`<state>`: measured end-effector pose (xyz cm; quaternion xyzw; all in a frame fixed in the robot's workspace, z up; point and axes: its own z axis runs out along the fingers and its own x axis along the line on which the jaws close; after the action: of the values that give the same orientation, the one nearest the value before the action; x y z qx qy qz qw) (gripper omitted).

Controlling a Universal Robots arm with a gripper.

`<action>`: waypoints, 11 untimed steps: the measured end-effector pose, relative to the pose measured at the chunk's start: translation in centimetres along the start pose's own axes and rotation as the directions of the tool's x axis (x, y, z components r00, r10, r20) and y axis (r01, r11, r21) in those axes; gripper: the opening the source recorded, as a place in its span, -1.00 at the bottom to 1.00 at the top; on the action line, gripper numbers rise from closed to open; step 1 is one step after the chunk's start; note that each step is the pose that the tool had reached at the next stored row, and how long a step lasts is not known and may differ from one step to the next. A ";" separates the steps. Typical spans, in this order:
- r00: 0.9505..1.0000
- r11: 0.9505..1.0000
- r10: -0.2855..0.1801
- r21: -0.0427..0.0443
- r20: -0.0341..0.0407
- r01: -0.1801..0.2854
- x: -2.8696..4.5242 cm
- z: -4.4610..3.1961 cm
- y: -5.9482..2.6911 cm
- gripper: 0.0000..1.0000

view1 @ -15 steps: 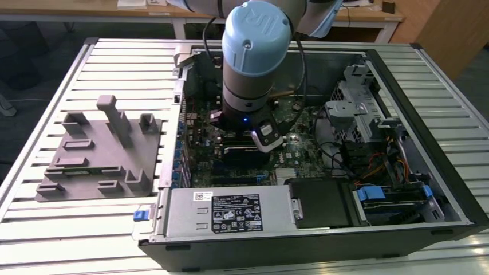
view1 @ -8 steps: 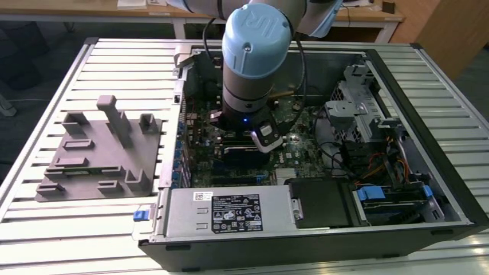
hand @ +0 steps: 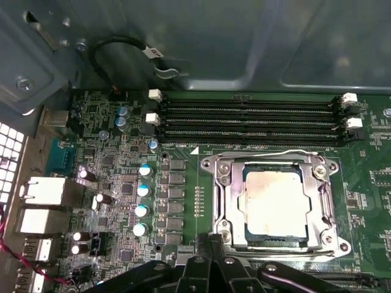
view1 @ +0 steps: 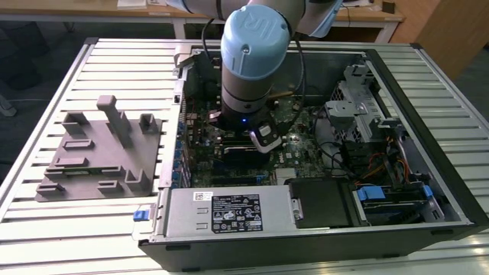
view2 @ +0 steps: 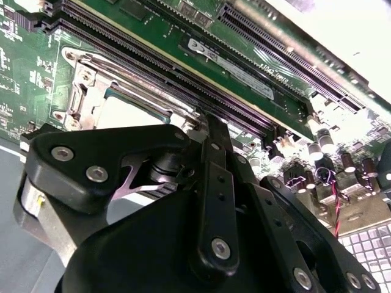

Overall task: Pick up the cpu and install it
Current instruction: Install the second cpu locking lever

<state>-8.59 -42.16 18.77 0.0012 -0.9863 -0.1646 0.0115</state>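
The cpu (hand: 274, 204), a pale silver square, lies flat inside the metal-framed socket (hand: 221, 201) on the green motherboard. It appears again as a pale patch (view2: 125, 115) in the second wrist view. My gripper (hand: 209, 240) hangs just beside the socket's edge, its black fingers (view2: 211, 159) pressed together with nothing between them. It does not touch the cpu. In the exterior view the arm (view1: 252, 63) reaches down into the open computer case (view1: 428, 109) and covers the socket.
Long black memory slots (hand: 250, 119) run beside the socket. Capacitors (hand: 142, 189) and rear ports (hand: 43, 192) stand on its other side. A grey moulded tray (view1: 99, 154) rests on the slatted table at the exterior view's left. The power supply (view1: 229, 212) and drive bays (view1: 382, 197) fill the case's near side.
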 end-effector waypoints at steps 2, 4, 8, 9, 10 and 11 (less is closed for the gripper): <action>1.000 1.000 -0.001 -0.003 0.000 0.001 0.02 0.05 0.04 -0.77; 1.000 1.000 -0.002 -0.005 -0.001 0.002 0.04 0.08 0.07 -0.77; 1.000 1.000 -0.002 -0.005 -0.001 0.002 0.08 -0.09 0.15 -0.77; 1.000 1.000 -0.002 -0.006 0.000 0.002 0.08 -0.22 0.20 -0.77; 1.000 1.000 -0.002 -0.005 -0.001 0.002 0.09 -0.43 0.27 -0.77; 1.000 1.000 -0.002 -0.005 -0.001 0.002 0.10 -0.63 0.33 -0.77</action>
<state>-8.68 -42.06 19.47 0.0023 -0.9859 -0.1671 0.0117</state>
